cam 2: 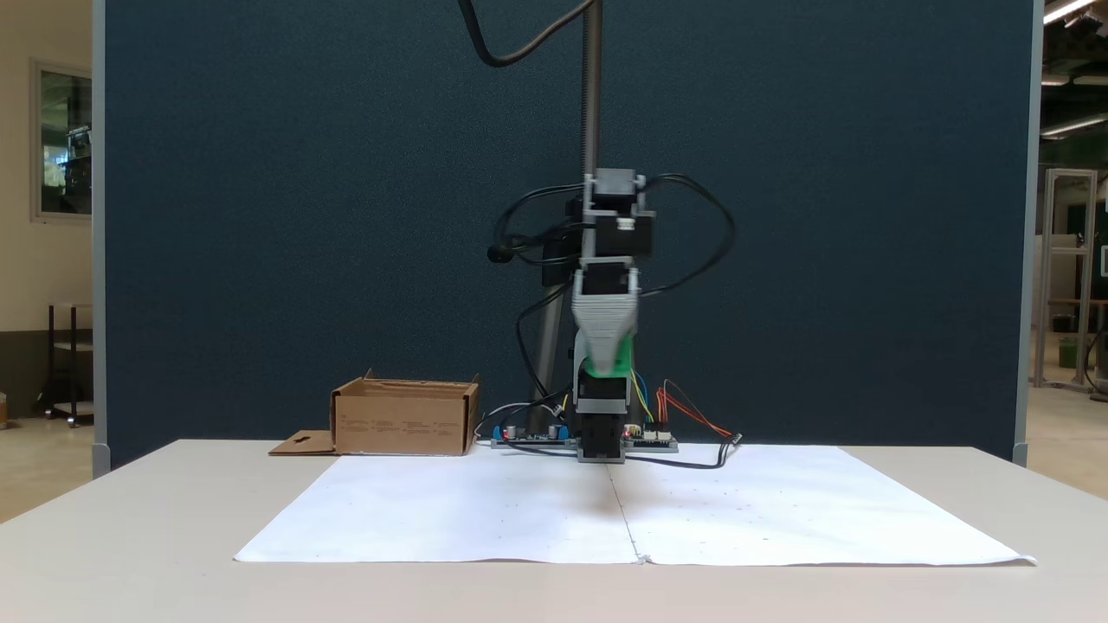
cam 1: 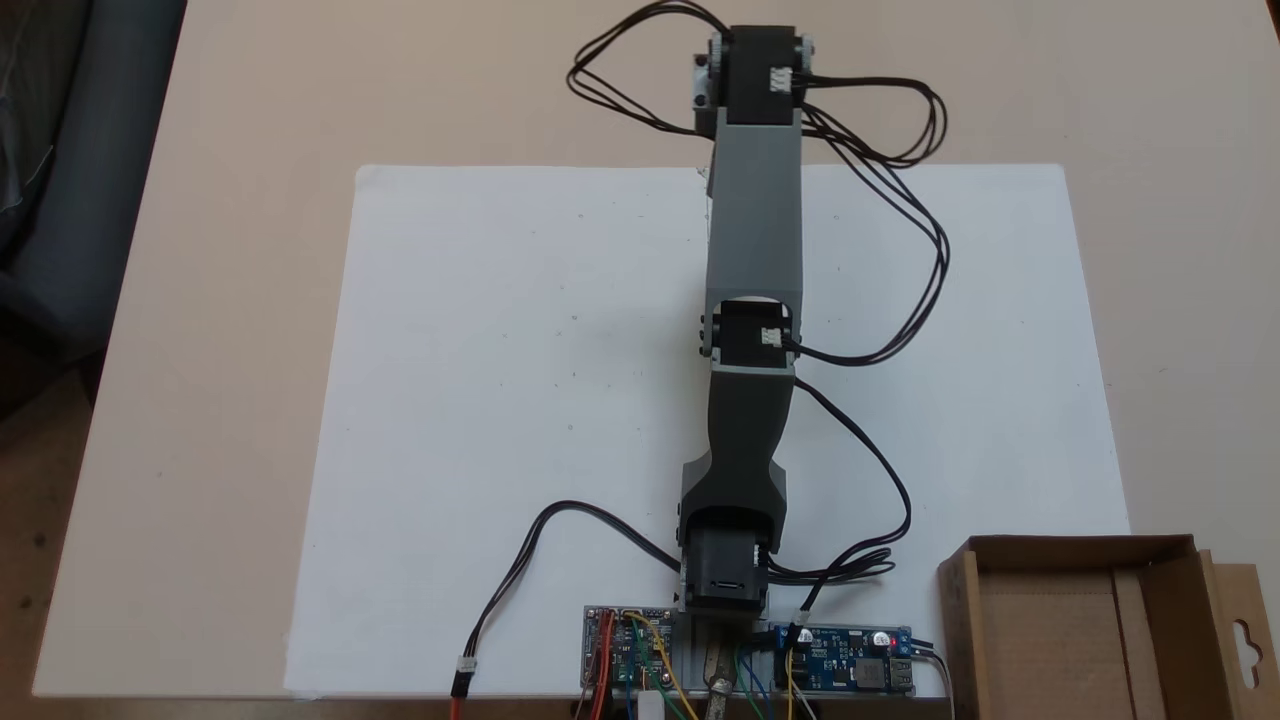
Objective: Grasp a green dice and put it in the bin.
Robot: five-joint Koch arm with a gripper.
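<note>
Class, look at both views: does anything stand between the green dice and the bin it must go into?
Nothing visible blocks it. The gripper appears to hold the green dice raised above the white paper. The bin sits open-topped beside the arm's base. Only a low circuit board lies between.

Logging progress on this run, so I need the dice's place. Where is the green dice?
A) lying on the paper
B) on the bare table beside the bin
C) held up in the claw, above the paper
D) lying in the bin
C: in a fixed view the dice sits at the claw tip, well above the paper.
</note>
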